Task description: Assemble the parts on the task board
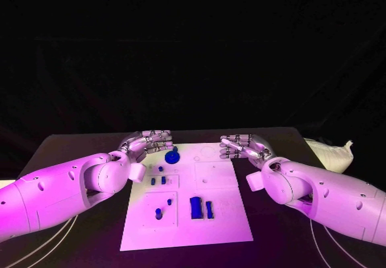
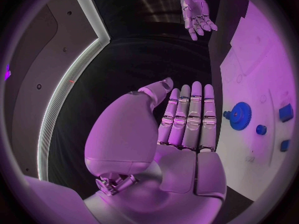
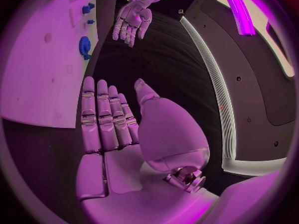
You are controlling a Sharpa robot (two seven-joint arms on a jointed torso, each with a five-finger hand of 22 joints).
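Two robot arms hover over the far end of the white board [image 1: 217, 184] on a black table [image 1: 64, 145], with no part picked up. The left hand [image 1: 149, 143] hangs at the board's far left corner, palm bare and fingers straight and side by side, holding nothing. The right hand [image 1: 244, 147] faces it from the far right corner, likewise flat and empty.

A blue gear [image 1: 172, 158] sits on the board well below the left hand's fingertips [image 2: 194, 90]. Smaller blue pieces [image 1: 158, 180] lie nearer the middle, two more [image 1: 163, 210] are set in the near left panel, and two blue bars [image 1: 201, 207] rest near the front.

The likeliest slip, by my reckoning, is a sideways brush. The left hand is well above the gear, but a careless reach could knock it across the board. The smaller pieces look easy to scatter too, should a fingertip come down off-centre.
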